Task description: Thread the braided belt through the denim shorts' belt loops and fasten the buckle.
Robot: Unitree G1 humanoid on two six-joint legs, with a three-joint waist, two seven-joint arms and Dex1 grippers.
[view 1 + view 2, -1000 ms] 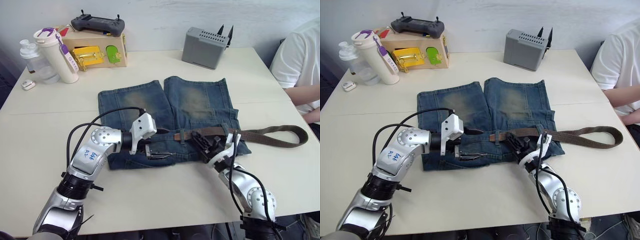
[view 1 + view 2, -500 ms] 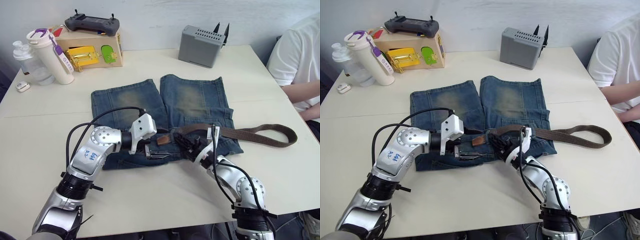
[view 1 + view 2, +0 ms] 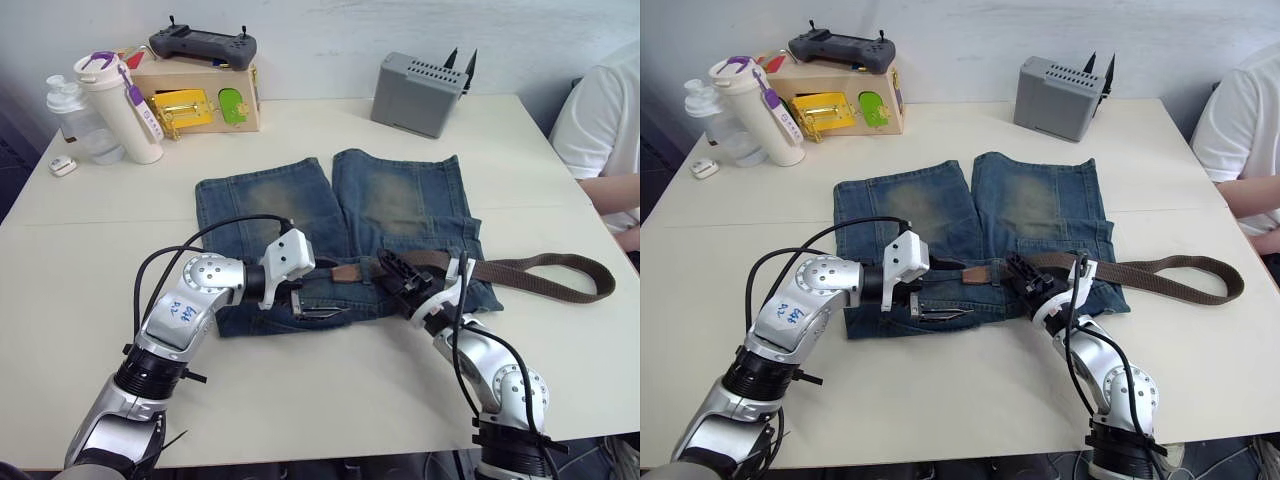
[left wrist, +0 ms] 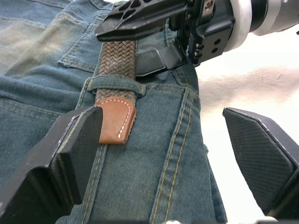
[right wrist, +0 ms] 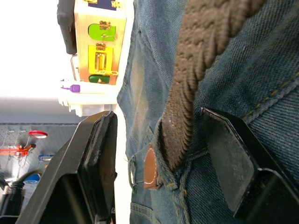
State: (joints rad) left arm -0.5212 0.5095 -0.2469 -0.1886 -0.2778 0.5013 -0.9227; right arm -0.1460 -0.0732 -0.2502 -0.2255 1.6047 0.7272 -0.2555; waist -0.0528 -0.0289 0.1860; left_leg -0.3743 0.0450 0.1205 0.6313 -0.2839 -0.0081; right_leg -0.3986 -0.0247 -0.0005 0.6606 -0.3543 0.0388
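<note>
Feeding the belt leftward along the waistband is the step we judge ourselves to be in. The denim shorts (image 3: 330, 235) lie flat on the table (image 3: 90, 300), waistband on the near edge and legs pointing away, which keeps the belt loops within reach of both arms. The braided belt (image 3: 1160, 275) runs from a loose fold out on the right, across the waistband, and its tan tip (image 4: 115, 122) has just cleared one belt loop (image 4: 115, 85), lying flat on the denim beyond it.

Our right gripper (image 3: 408, 283) sits over the belt just right of that loop, fingers spread to either side of the strap rather than pinching it; we read this as a stance for guiding or re-gripping. Our left gripper (image 3: 310, 305) waits at the waistband just left of the tip, jaws wide apart and empty, placed to receive the tip as it emerges. The buckle is not something we can pick out.

The belt is a dark brown weave, ridged and supple, so it should bend but drag in the loops. The tip is smooth leather, rounded, with pale stitching, stiffer than the braid. The denim is mid-blue, faded in patches, with doubled seams; the loop is a narrow stitched strap lying tight over the belt.
</note>
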